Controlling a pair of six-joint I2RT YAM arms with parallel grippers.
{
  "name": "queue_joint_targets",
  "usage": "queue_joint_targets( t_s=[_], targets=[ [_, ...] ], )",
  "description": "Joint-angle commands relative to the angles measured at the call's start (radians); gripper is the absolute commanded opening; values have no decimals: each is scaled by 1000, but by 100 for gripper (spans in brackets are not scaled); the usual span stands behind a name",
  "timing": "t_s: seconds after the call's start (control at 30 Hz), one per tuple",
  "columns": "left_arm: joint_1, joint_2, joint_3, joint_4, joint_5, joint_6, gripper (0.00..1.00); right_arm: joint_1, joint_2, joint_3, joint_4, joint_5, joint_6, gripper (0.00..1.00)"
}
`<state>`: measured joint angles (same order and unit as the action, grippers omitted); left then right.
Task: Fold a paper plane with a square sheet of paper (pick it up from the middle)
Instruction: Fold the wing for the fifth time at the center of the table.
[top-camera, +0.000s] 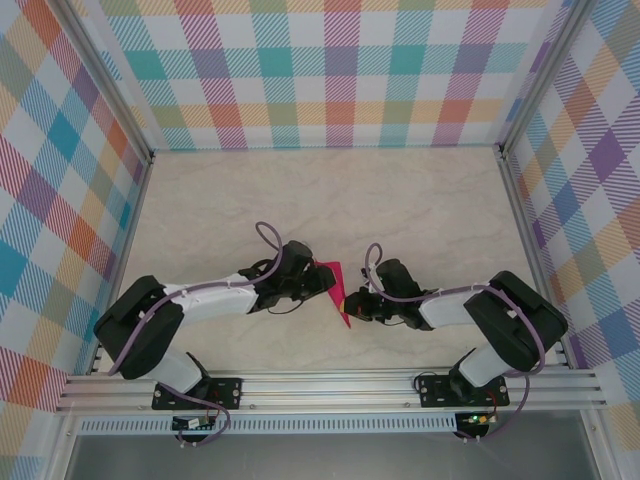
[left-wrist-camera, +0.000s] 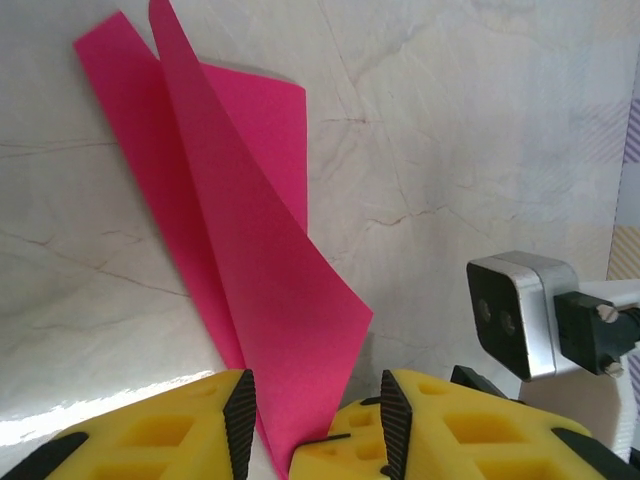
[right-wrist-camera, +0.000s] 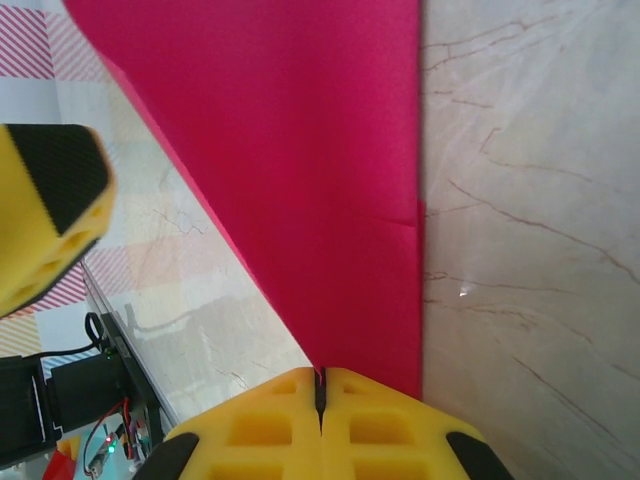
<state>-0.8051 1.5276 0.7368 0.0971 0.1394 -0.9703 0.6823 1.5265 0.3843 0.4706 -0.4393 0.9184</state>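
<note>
Marble-look table (top-camera: 400, 200), near centre: the pink paper (left-wrist-camera: 250, 250) stands part-folded, tapering, not yet a finished plane. Right gripper (right-wrist-camera: 320, 392) clenches 1 edge; left gripper (left-wrist-camera: 317, 412) jaws stand apart astride another. More folds likely remain.

Table (top-camera: 330, 190): pale marble-veined top, plaid walls (top-camera: 330, 80) on three sides, aluminium rail (top-camera: 330, 385) at near edge. Pink paper plane (top-camera: 338, 285) above it; contact unclear.
</note>
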Motion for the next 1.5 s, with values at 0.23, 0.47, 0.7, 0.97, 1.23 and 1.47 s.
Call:
queue_joint_targets(
  t_s=[0.23,0.47,0.7,0.97,1.23,1.47],
  targets=[
    [-11,118,62,133,65,39,40,-28,4,-30,12,-38,43,2],
    [-13,150,83,136,58,45,40,-38,-6,-27,-15,-37,36,3],
    [-11,196,99,102,20,57,40,-42,-43,6,-127,-11,-2,10],
    [-11,217,105,77,-12,51,38,-42,-25,31,-159,-9,-28,14],
    [-12,210,106,69,-34,51,38,-43,-63,81,-286,0,-149,24],
    [-8,228,119,75,-27,50,38,-42,-25,129,-345,-12,-213,27]
  ],
)
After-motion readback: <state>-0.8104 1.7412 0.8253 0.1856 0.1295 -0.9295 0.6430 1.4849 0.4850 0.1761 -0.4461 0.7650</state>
